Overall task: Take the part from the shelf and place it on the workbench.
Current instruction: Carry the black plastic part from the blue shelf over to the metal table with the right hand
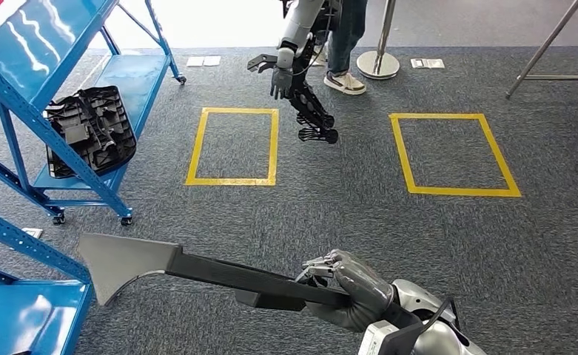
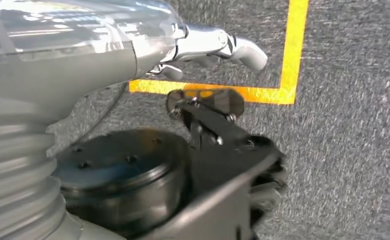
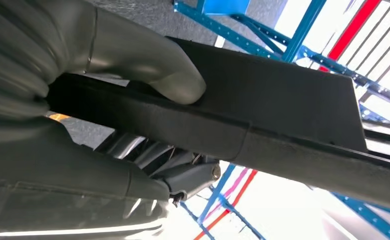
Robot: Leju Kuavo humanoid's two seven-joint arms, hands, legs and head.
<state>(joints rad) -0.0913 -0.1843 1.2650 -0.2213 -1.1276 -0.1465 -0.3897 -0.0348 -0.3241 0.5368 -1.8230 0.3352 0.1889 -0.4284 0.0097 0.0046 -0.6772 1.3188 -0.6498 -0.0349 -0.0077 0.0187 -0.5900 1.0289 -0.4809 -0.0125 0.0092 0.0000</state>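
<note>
My right hand grips a long dark grey part by one end, low in the head view. The part reaches left and ends in a flared light grey blade near the blue shelf. In the right wrist view my thumb presses on the part, with the other fingers wrapped under it. More black moulded parts lie on the shelf's lower level. My left hand hangs over the carpet beside yellow tape, fingers stretched out, holding nothing.
Two yellow taped squares mark the grey carpet ahead. Another robot stands beyond them with a person's legs behind it. A stanchion base stands nearby. A second blue shelf is at my lower left.
</note>
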